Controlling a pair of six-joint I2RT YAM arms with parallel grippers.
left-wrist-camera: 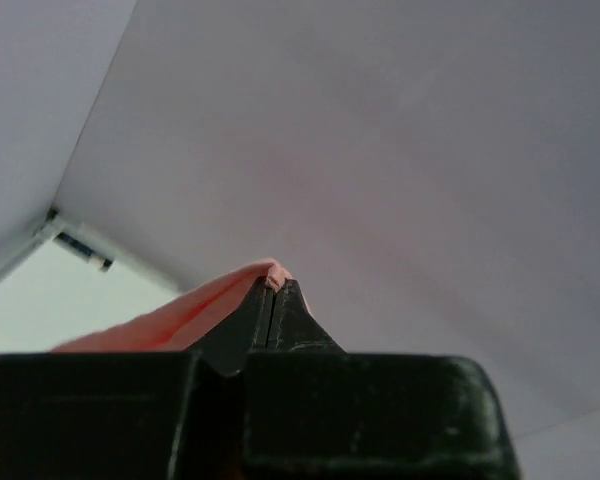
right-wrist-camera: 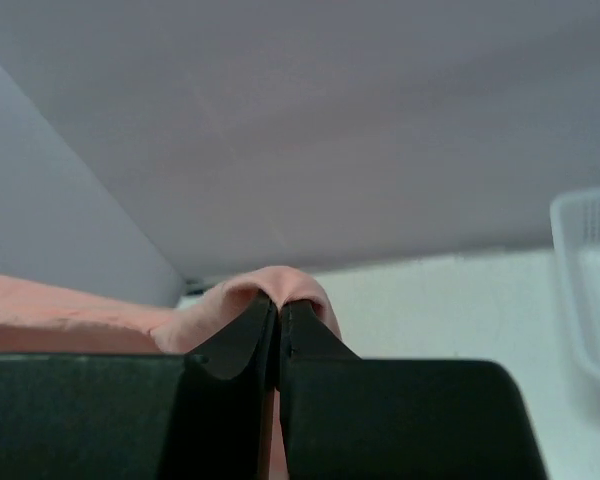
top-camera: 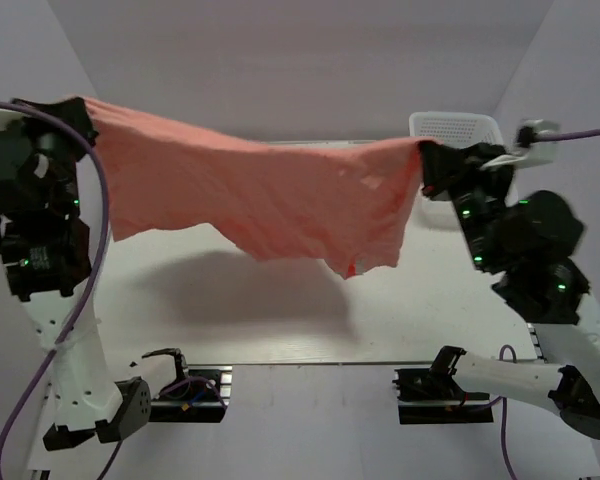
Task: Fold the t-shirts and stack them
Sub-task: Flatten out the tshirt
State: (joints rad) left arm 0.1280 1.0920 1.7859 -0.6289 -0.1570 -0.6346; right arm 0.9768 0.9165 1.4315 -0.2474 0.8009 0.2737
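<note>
Left pincer [left-wrist-camera: 273, 287] pressed shut on a corner of the salmon-pink t-shirt [top-camera: 270, 190], held high at far left. Right pincer [right-wrist-camera: 278, 303] clamped on the opposite edge, fabric bunched over its tips. Shirt hangs spread between both arms, clear of the bench [top-camera: 280, 330]: top edge nearly taut, lower part sagging in wrinkles, lowest point right of centre, shadow on the bench beneath. White mesh basket [top-camera: 460, 127] sits at the far right of the bench, just behind the right pincer.
</note>
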